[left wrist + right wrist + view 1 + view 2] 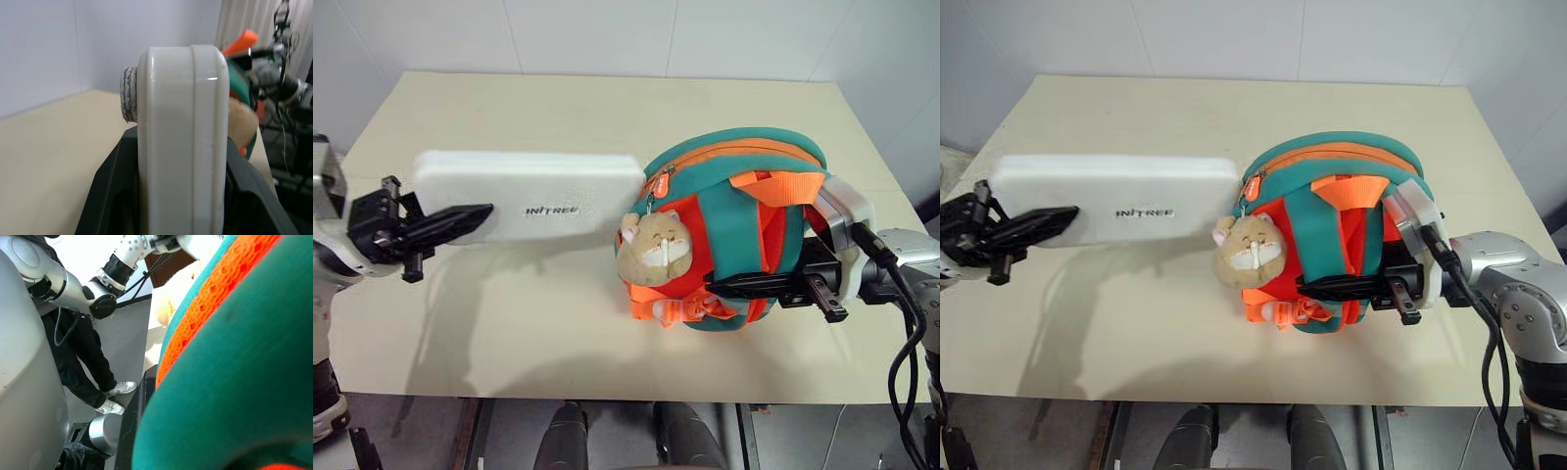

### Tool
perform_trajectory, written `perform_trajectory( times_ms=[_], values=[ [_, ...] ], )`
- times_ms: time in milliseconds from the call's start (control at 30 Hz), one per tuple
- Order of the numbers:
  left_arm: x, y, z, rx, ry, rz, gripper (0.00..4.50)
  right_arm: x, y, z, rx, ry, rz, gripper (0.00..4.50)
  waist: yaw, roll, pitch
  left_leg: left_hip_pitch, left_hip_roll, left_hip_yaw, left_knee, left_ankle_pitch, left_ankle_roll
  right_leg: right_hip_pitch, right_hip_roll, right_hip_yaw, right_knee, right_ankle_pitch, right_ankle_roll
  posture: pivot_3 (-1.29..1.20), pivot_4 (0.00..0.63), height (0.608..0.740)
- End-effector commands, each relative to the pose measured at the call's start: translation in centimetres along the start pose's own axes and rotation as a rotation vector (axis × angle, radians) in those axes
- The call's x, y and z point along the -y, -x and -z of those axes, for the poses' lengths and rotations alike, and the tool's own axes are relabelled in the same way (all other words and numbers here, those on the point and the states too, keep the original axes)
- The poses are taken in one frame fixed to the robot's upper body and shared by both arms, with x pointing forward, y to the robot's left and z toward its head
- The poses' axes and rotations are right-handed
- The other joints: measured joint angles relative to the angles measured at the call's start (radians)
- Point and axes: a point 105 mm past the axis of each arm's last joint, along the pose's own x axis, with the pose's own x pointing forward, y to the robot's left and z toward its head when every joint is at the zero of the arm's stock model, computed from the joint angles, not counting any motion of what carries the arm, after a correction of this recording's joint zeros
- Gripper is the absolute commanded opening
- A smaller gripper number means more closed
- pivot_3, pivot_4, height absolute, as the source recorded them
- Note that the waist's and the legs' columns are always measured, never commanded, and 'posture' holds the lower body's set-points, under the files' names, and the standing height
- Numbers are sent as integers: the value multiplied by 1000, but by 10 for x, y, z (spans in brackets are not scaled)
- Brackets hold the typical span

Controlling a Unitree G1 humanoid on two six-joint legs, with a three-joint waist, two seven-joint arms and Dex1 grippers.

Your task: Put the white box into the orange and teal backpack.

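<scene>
Holding the white box (pixel 524 196) by its end at 9 o'clock, the left hand (pixel 460 220) has its fingers closed on it, lifted above the worktop (pixel 558 323). The box's other end touches the orange and teal backpack (pixel 734 230) at 3 o'clock. The right hand (pixel 744 286) is closed tight on the backpack's front, beside the plush charm (pixel 651 247).

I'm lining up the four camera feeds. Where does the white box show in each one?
Left eye: white box, left of centre, held level above the table by the left end effector.
Right eye: upper left.
Left wrist: seen end-on, centre.
Right wrist: cannot pick it out.
Shared landmark: the orange and teal backpack, beside the box's far end.
</scene>
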Motion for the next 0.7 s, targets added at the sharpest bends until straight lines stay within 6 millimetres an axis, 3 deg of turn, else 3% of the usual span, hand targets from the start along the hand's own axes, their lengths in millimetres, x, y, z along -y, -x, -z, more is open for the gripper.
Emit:
perform_trajectory(
  times_ms=[33, 400, 533, 700],
  values=[
    [-4, -8, -3, -39, -61, 46, 1355, 1, -2, -8, 19, 48, -16, 0, 1, 0, 0, 0, 0, 0, 0, 0, 0, 0, 0, 0, 0, 0, 0, 0, 150, 740],
    [-15, -36, -5, -52, -140, 175, 1355, 5, -6, -9, 21, 62, -20, 0, 1, 0, 0, 0, 0, 0, 1, 0, 0, 0, 0, 0, 0, 0, 0, 0, 150, 740],
    [-16, -58, -16, 8, -172, 232, 1355, 5, -8, -8, 19, 66, -25, 0, 3, 0, 0, 0, 0, 0, 1, 0, 0, 0, 0, 0, 1, 0, 1, 0, 150, 740],
    [-17, -84, -5, 40, -132, 234, 1355, 5, -10, -7, 22, 67, -31, 0, 2, 0, 0, 0, 0, 0, 2, 0, 1, 1, 0, 0, 1, 1, 1, 0, 150, 740]
  ],
)
